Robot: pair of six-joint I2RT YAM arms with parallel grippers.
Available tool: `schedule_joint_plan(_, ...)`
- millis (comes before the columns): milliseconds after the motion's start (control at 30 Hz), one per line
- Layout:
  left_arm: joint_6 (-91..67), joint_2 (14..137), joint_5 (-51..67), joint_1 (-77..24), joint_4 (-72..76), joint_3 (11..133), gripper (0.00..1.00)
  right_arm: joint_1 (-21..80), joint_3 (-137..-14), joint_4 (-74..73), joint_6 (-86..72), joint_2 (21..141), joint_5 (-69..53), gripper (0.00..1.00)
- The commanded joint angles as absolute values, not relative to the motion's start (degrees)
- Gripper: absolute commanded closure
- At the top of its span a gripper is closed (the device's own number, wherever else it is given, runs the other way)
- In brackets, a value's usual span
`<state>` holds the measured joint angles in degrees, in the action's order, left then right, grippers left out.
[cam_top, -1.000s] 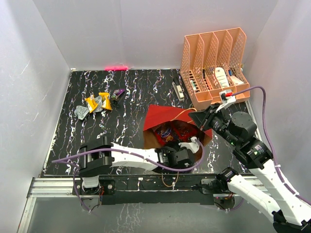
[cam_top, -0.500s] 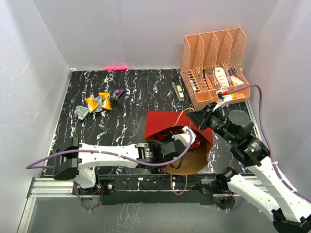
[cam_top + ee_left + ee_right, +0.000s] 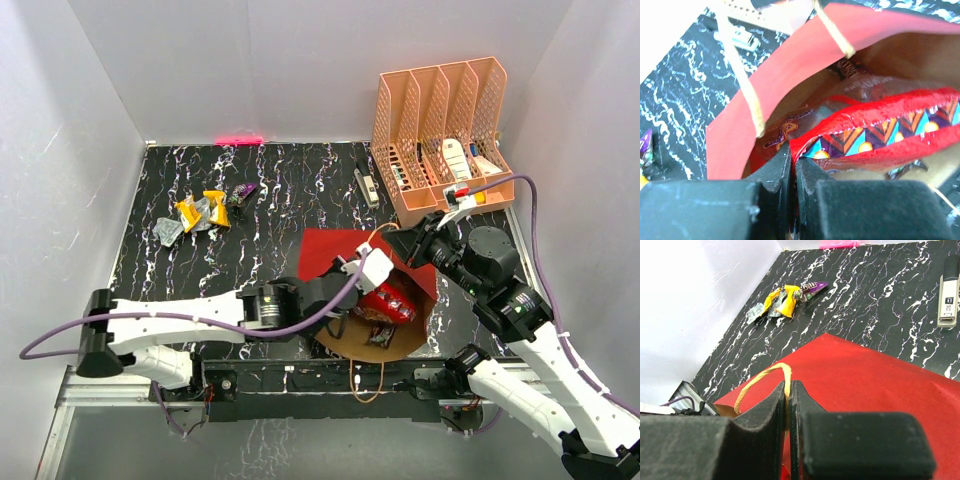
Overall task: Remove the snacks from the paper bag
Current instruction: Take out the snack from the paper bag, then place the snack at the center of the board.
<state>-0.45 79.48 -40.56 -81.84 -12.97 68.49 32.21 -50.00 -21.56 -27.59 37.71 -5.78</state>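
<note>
The red paper bag (image 3: 335, 252) lies near the table's front, its brown mouth facing the near edge. My left gripper (image 3: 352, 290) is inside the mouth, shut on the crimped edge of a glossy red snack bag (image 3: 388, 302); the left wrist view shows this bag (image 3: 875, 135) with a dark packet (image 3: 782, 135) behind it, inside the paper bag (image 3: 790, 65). My right gripper (image 3: 418, 243) is shut on a brown cord handle (image 3: 762, 377) and holds the bag (image 3: 865, 375) up. Several small yellow, silver and purple snacks (image 3: 203, 212) lie at the far left, also in the right wrist view (image 3: 782, 299).
An orange slotted rack (image 3: 440, 130) with white and dark items stands at the back right. A stapler (image 3: 366, 186) lies just left of it, also in the right wrist view (image 3: 948, 292). White walls enclose the table.
My left arm has moved up, and it now grips the red snack bag. The bag's mouth has tipped toward the near edge. The right gripper has stayed put.
</note>
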Motion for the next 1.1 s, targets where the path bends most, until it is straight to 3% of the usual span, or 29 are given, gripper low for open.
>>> schedule_joint_plan(0,1.0,69.5,-33.0,-82.0,-6.1,74.1,1.0,32.2,-50.5,-18.1,-28.0,36.9,-4.4,0.93)
schedule_joint_plan(267,2.0,64.2,-25.8,-82.0,-6.0,79.3,1.0,32.2,-50.3,-18.7,-28.8,36.6,-1.6,0.93)
schedule_joint_plan(800,9.3,76.1,-48.9,-81.3,-13.4,104.4,1.0,32.3,-49.9,-19.8,-29.1,35.1,-0.2,0.93)
schedule_joint_plan(1067,10.2,80.4,-49.0,-68.4,-19.4,115.6,1.0,32.2,-49.3,-21.3,-29.8,33.3,0.8,0.93)
